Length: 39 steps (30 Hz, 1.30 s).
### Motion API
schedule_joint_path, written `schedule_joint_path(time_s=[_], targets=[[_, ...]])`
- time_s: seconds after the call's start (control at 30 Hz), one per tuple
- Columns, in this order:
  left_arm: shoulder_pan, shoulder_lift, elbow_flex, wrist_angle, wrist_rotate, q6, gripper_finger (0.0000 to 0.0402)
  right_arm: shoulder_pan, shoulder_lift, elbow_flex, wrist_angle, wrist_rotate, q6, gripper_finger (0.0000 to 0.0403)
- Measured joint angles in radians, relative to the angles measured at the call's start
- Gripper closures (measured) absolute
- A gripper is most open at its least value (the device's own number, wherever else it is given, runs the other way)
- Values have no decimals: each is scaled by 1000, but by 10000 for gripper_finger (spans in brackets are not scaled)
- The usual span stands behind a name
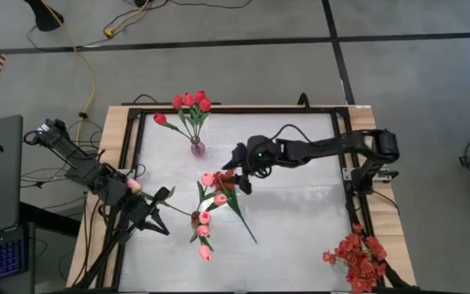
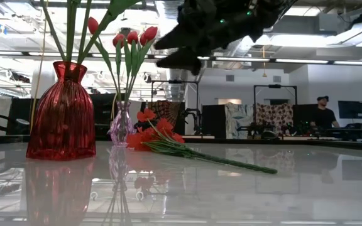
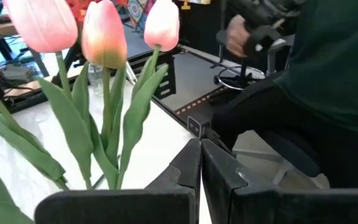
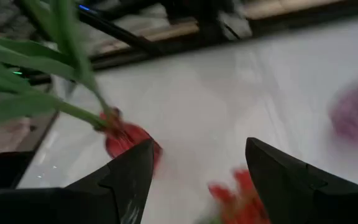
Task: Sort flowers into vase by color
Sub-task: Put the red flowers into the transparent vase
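Observation:
Pink tulips on green stems stand upright in a ribbed red vase; the left wrist view shows their heads close ahead. My left gripper sits just left of them, shut, with nothing between its fingers. Red tulips stand in a small purple vase. A red-blossomed stem lies on the table. My right gripper hovers open well above it, with the red vase showing beside one finger.
A spray of small red blossoms lies at the table's right near corner. The lying stem's green end reaches toward the near edge. A black frame rims the white table. A seated person in dark clothes is beyond the table.

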Motion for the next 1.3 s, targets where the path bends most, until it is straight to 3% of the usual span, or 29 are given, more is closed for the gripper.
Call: schedule_joint_path(time_s=[0.27,0.43,0.73,1.0,1.3], targets=[[4,1,0,0,-99,-3,401,3,133,-1,335,-20,-45,121],[30,3,0,6,-107,-55,401,18,180,0,487,-20,-45,121],[70,0,0,97,-100,-16,401,19,188,0,488,-20,-71,121],[79,0,0,32,-127,-1,401,15,188,0,477,-19,-37,121],[79,-46,0,137,-149,94,401,15,187,0,482,-19,16,121]])
